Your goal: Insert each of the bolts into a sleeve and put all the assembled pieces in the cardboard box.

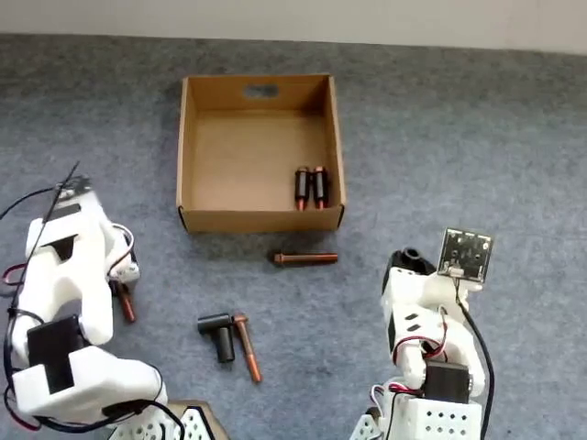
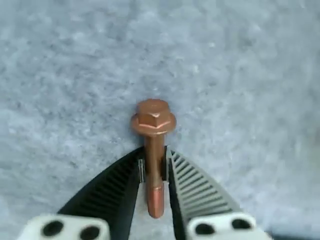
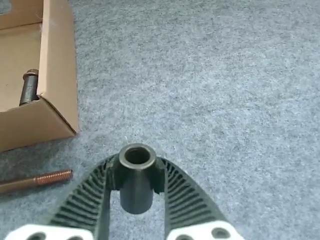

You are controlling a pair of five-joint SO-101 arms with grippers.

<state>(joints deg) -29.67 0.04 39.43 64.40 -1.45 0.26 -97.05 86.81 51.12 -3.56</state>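
bolt [image 2: 154, 142] head-outward along left hand [image 2: 154, 159]

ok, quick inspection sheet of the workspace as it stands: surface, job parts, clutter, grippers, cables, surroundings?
Surface: grey carpet, flat.
Job's things: cardboard box holds two assembled pieces in its right near corner; loose bolt lies in front of the box; two black sleeves touch in an L, with a second loose bolt beside them.
Clutter: brown corner by the left arm's base, cannot tell what.
Grippers: left gripper shut on held bolt; right gripper shut on held sleeve.
Cables: black cable loops off the left arm; red and white wires on the right arm.
Surroundings: pale wall strip beyond the carpet.
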